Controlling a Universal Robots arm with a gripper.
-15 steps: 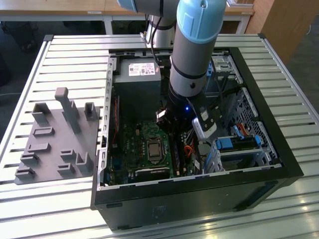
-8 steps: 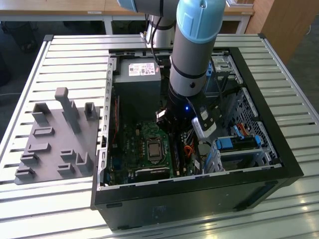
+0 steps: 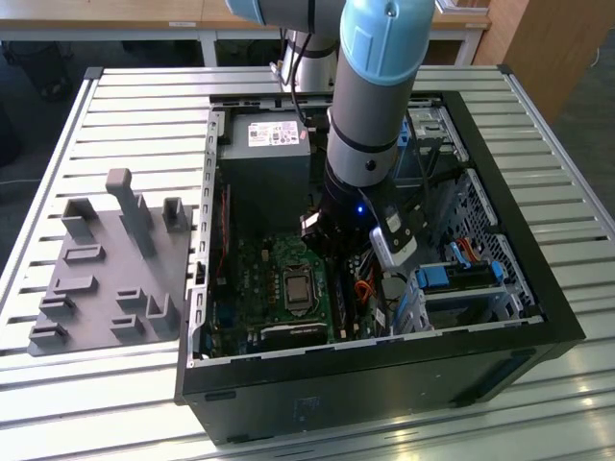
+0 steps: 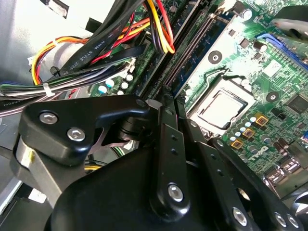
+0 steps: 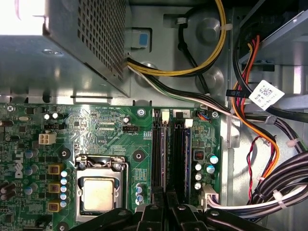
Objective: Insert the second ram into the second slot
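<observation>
End effector (image 4: 166,98) pressed together above memory slots (image 5: 171,154) (cables (image 4: 86,53) just beside).

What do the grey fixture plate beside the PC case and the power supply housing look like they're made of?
The grey fixture plate looks like matte plastic, perhaps printed: uniform dull grey, blocky posts, no glint. The power supply housing looks like bare sheet metal: silvery sheen, folded edges and a punched vent grid. The hand sits low over the memory slots; its links look like black-finished metal with bright screws, though that is less certain.
</observation>
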